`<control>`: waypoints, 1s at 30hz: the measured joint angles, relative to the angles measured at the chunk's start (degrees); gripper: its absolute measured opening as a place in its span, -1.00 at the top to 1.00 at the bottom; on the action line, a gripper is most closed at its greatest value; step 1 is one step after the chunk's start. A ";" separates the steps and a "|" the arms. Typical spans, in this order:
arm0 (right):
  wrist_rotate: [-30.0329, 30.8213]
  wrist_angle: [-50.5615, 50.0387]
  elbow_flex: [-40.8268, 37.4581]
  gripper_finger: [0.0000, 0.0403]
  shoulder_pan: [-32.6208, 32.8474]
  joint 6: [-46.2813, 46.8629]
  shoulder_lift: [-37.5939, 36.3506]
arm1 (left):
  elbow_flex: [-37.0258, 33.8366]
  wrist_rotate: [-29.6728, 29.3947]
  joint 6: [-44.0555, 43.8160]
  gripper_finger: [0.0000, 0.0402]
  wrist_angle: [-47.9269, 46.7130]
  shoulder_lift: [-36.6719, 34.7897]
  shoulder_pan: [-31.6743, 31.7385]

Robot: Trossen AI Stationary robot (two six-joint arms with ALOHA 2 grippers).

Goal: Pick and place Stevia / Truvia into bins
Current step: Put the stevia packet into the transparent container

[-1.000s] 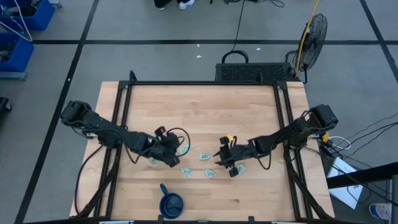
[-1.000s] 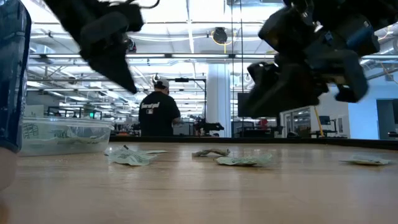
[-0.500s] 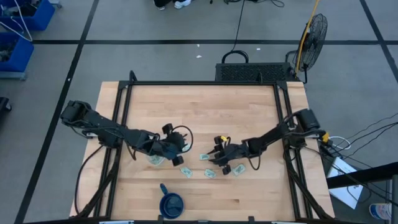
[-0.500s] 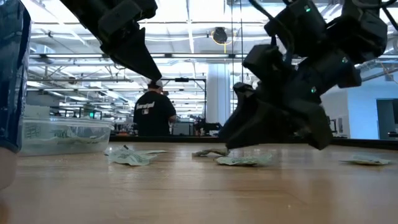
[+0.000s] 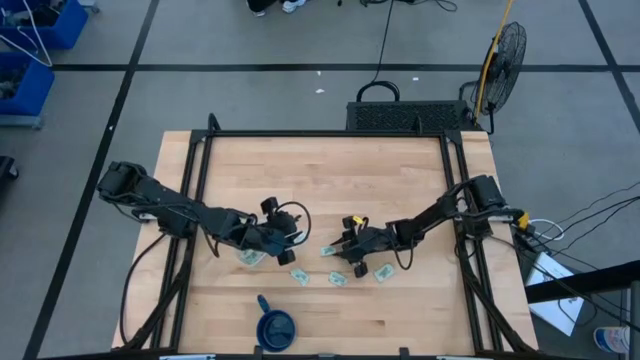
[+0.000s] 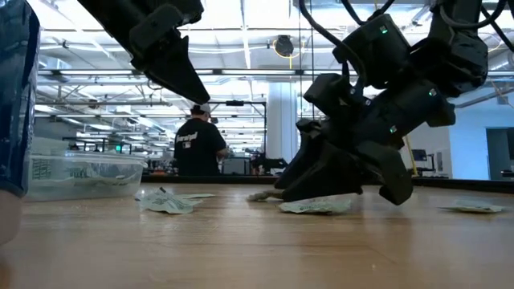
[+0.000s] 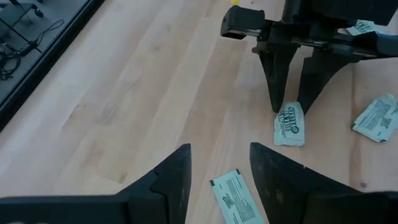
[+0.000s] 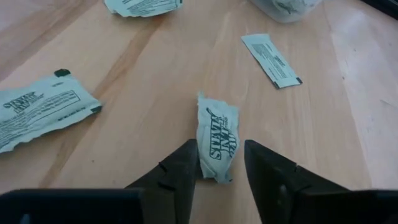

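A crumpled Stevia sachet lies flat on the wooden table. My right gripper is open and down at the tabletop, one finger on each side of that sachet's end. The left wrist view shows the same sachet. My left gripper is open and raised well above the table, over another flat sachet. The clear bin with sachets in it stands on the table toward the left edge; the right wrist view catches its edge. My right gripper comes slanting down from the table's right side. Its fingers stand astride the end of the crumpled sachet, which lies on the table. One finger is right at the sachet's edge; whether it touches, I cannot tell.
More sachets lie loose on the table. A dark blue mug stands near the front edge. A person stands in the room behind the table. The far half of the table is bare wood.
My right gripper has moved toward the table's left edge and come down to the tabletop, ending astride the crumpled sachet. My left gripper has shifted a little toward the right and far side, away from the bin, and stays raised.
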 joint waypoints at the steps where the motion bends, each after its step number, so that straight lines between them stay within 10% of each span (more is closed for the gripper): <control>1: -0.05 -0.05 0.00 0.40 -0.14 0.10 -0.02 | 0.00 0.00 0.00 0.15 0.00 0.00 0.09; 10: -1.47 0.23 0.00 0.97 -0.48 -0.55 -0.12 | 0.00 0.18 -0.84 0.15 0.00 0.00 0.18; 24: -1.55 13.53 -0.04 0.96 -1.40 16.29 -2.16 | 0.00 6.02 14.83 0.15 8.76 2.72 -1.35; 30: -12.82 15.77 0.07 0.98 -2.66 28.45 -2.58 | 0.00 5.82 20.44 0.15 13.92 6.28 -1.48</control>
